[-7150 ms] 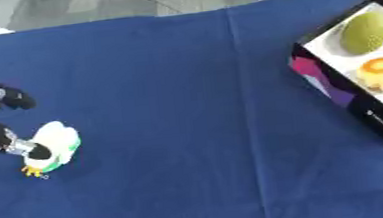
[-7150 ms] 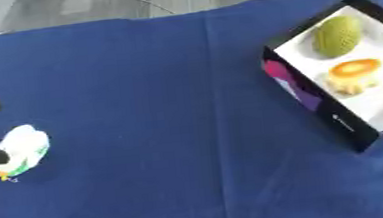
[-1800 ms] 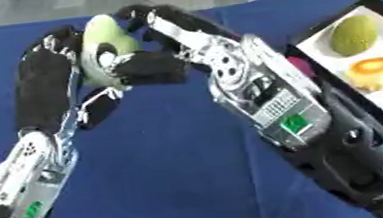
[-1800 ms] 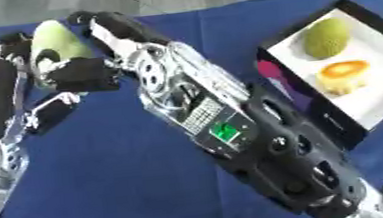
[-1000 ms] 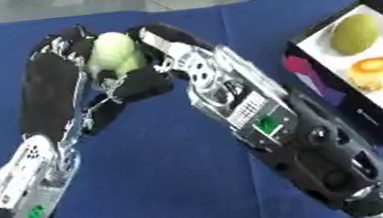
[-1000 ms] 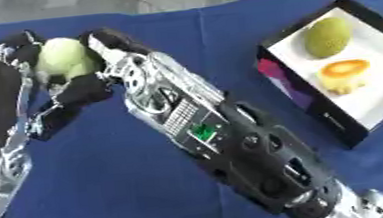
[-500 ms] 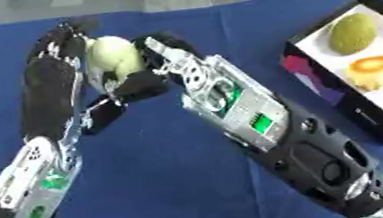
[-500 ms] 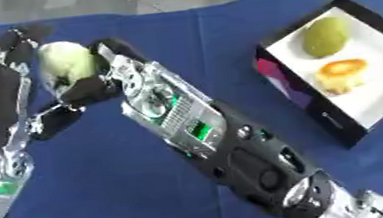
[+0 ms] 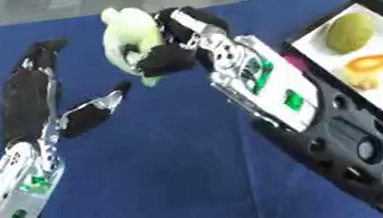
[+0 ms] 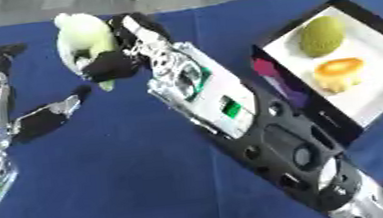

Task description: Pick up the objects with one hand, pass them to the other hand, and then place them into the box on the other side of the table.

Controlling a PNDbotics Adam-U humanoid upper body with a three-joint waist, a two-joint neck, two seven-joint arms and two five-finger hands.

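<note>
A pale green and white toy [image 9: 132, 36] hangs above the blue table at the upper middle. My right hand [image 9: 170, 52] is shut on it, thumb curled over its front. My left hand [image 9: 40, 100] is just left of it, open, fingers straight and thumb sticking out toward the toy, touching nothing. At the right stands the box [image 9: 362, 3], black-rimmed with a white floor. It holds a green round fruit [image 9: 350, 33] and an orange-topped piece [image 9: 369, 69].
The blue cloth [image 9: 148, 175] covers the whole table. My right forearm [image 9: 292, 116] crosses it diagonally from the lower right. Grey floor shows beyond the far edge.
The toy has passed from my left hand to my right hand. My left hand has opened and drawn back to the left; the right hand has carried the toy slightly right.
</note>
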